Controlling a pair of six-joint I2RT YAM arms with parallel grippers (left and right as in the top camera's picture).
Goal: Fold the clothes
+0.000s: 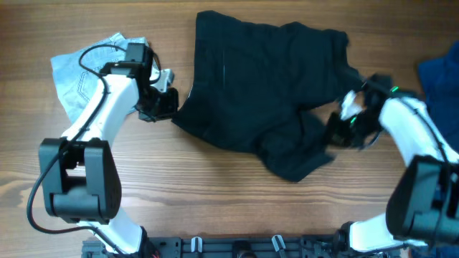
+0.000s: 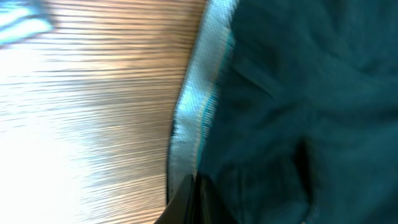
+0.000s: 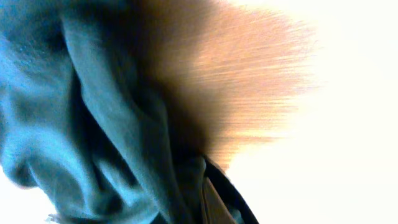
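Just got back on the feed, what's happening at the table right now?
Both arms are working the black shorts, which lie spread on the table. The left tool is shut on their left edge, the right tool on bunched fabric at their right side. No fold made yet; a denim garment lies aside.

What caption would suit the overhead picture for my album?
The left gripper and right gripper clamp opposite edges of black soft-fabric shorts on a wooden table.
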